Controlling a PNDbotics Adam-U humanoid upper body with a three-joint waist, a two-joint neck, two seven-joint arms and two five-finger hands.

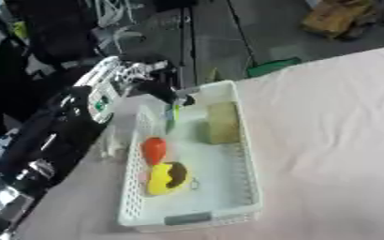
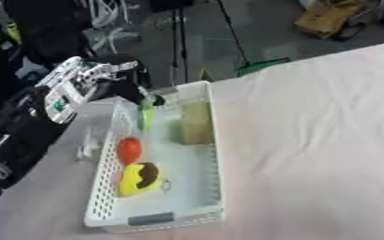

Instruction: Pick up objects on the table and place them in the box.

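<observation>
Our left hand (image 2: 117, 77) pinches a green item (image 2: 145, 115) over the box (image 2: 211, 140), high enough to clear its wall before dropping it beside the block (image 2: 195, 123).

Looks like a lab or workshop. A work table (image 1: 335, 140) under a pale pink cloth stands on a bare dark grey floor (image 1: 220, 37). At eleven o'clock, a white office chair. At one o'clock, a crumpled brown package (image 1: 336, 18) on the floor; a green object (image 1: 270, 67) at the table's far edge.
</observation>
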